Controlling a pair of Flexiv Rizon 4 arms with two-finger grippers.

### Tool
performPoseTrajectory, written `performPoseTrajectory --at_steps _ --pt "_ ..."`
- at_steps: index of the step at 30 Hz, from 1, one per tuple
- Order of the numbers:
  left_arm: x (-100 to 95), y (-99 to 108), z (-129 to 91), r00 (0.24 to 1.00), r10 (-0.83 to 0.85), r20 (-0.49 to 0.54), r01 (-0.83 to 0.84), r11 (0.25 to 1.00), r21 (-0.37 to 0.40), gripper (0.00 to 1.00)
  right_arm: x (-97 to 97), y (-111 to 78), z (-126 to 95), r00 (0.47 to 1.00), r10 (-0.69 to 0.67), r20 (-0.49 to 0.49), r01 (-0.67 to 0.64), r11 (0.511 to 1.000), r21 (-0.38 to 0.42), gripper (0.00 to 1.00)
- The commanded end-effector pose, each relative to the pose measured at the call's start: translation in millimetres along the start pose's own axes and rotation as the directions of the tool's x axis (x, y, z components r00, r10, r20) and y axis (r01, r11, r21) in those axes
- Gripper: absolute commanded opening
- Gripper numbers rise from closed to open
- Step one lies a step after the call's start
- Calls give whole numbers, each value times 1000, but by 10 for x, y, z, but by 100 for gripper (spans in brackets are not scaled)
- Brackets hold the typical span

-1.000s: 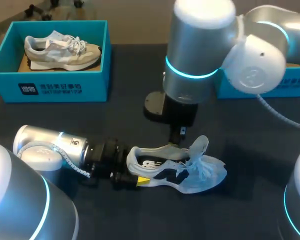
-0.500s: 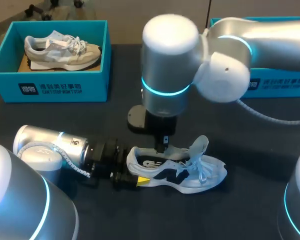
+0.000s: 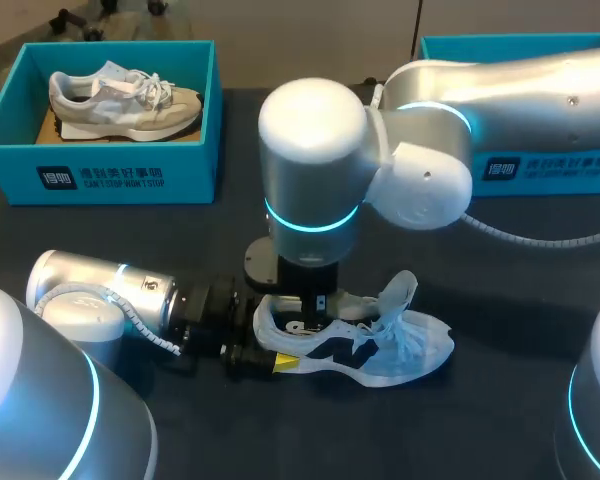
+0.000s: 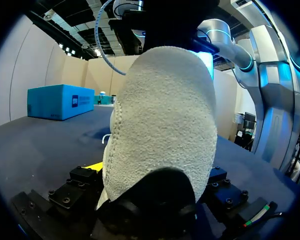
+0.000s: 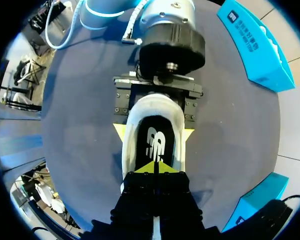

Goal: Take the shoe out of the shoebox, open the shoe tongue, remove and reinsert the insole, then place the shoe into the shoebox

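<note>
A white and black shoe [image 3: 380, 350] lies on its side-sole on the dark table, toe to the right, tongue and laces pulled up. My left gripper [image 3: 265, 352] lies low behind it, its yellow-tipped fingers [image 4: 94, 167] pressed on both sides of the heel [image 4: 162, 125]. In the right wrist view those tips flank the heel collar [image 5: 152, 102]. My right gripper [image 3: 317, 303] points straight down into the shoe's opening. Its tips [image 5: 155, 169] are shut together just over the black insole [image 5: 155, 140]; I cannot see whether they touch it.
A teal shoebox [image 3: 100, 175] at the back left holds a second, beige shoe [image 3: 125, 100]. Another teal box [image 3: 540, 170] stands at the back right, partly behind my right arm. Bare table lies in front of and to the right of the shoe.
My right arm has swung left over the shoe, carrying its shut gripper from the tongue toward the heel opening. The left arm and the shoe have stayed put.
</note>
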State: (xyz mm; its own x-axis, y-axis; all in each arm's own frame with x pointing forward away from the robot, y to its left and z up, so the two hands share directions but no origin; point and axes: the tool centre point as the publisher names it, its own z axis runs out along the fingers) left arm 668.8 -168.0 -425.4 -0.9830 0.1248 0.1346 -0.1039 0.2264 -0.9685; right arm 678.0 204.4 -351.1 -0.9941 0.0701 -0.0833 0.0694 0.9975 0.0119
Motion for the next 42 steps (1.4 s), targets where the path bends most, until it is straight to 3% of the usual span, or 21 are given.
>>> performPoseTrajectory --at_steps 1,19,35,42 --pt "8 49 -13 1000 -1 1 1 1000 -2 0 25 -101 112 1000 11 10 -11 1000 -16 0" --pt "8 49 -13 1000 -1 1 1 1000 -2 0 -33 -475 296 995 98 28 -97 995 -16 0" --pt "8 49 -13 1000 -1 1 1 1000 -2 0 -78 -537 392 990 140 34 -139 990 -30 0" --pt "8 49 -13 1000 -1 1 1 1000 -2 0 -91 -548 443 989 147 32 -146 988 -41 29"
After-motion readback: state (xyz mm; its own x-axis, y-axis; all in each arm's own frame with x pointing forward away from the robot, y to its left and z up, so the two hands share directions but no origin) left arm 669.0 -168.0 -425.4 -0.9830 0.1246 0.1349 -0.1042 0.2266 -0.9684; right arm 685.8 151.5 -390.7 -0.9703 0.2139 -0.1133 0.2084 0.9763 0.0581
